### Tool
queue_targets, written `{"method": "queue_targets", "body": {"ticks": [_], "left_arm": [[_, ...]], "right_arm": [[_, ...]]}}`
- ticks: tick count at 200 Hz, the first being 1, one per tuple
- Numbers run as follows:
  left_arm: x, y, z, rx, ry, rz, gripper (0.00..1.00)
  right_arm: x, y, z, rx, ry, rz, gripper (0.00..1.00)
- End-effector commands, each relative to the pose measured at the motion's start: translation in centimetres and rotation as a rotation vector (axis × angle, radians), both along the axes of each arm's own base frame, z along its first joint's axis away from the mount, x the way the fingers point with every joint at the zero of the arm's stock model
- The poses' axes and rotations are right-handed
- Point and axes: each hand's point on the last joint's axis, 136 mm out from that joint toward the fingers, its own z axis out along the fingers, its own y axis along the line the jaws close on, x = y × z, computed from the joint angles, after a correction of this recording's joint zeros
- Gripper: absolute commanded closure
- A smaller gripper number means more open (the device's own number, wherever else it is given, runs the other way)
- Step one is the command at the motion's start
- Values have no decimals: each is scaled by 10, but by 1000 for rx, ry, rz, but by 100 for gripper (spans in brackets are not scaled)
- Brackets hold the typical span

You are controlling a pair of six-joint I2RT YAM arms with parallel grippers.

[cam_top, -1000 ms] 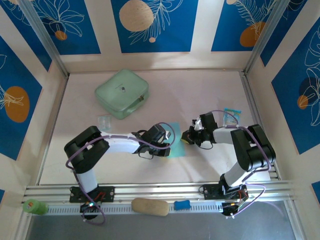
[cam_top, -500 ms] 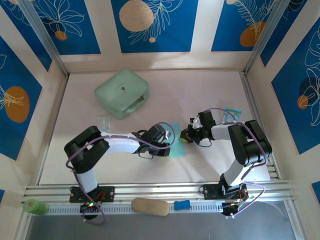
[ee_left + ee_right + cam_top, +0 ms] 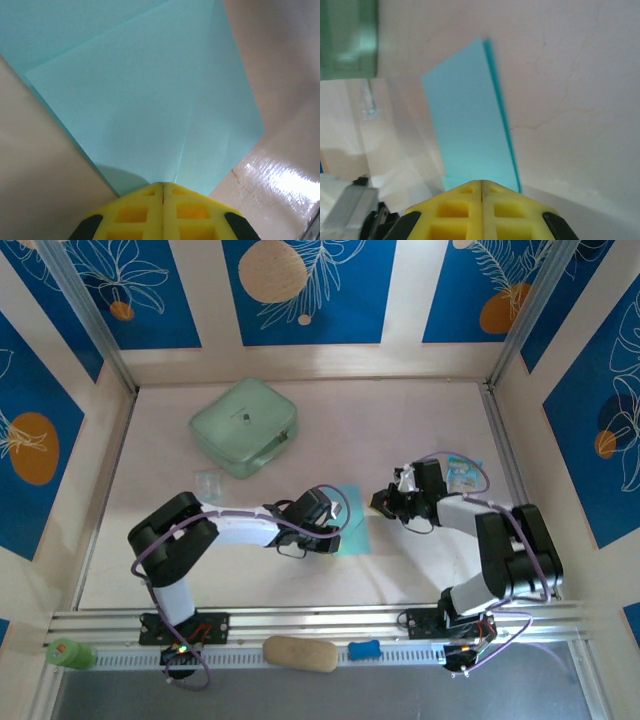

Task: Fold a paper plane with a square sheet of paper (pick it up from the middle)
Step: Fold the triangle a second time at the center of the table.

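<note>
Starting at the near rail, passing a beige pad (image 3: 300,653) and a small blue piece (image 3: 365,649). Moving up to the left gripper (image 3: 163,186), squeezed fully together, tips sitting right at the edge of the square sheet of paper (image 3: 150,100), in line with a crease. Spotting that sheet lying folded mid-table (image 3: 420,410), between the arms. Catching the right gripper (image 3: 481,182) just beside its right edge, likewise pinched closed. Ending further back at the mint-green case (image 3: 244,426), well apart.
</note>
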Motion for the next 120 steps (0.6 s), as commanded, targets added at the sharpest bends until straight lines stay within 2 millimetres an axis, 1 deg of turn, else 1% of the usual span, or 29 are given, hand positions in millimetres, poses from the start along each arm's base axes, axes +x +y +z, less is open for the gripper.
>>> {"method": "queue_targets", "body": {"ticks": [1, 12, 27, 50, 65, 85, 104, 120], "left_arm": [[-4, 6, 12, 25, 26, 2, 99], [1, 2, 27, 6, -9, -5, 97], [10, -2, 42, -5, -51, -11, 94], [25, -5, 50, 0, -84, -17, 91], [33, -7, 46, -5, -75, -21, 91], [39, -11, 40, 2, -66, -34, 90], [44, -10, 31, 21, -62, -26, 91], [48, -7, 23, 42, -62, -21, 91]], "right_arm": [[-21, -5, 6, -5, 12, -19, 89], [-33, -6, 10, -7, 12, -28, 82], [-49, -7, 13, -5, 13, -33, 73], [-70, -10, 14, 4, 31, -56, 61], [-82, -10, 13, 19, 49, -71, 59], [-93, -9, 13, 24, 65, -69, 55], [-102, -9, 12, 18, 89, -61, 53], [-108, -5, 10, 21, 115, -39, 52]]}}
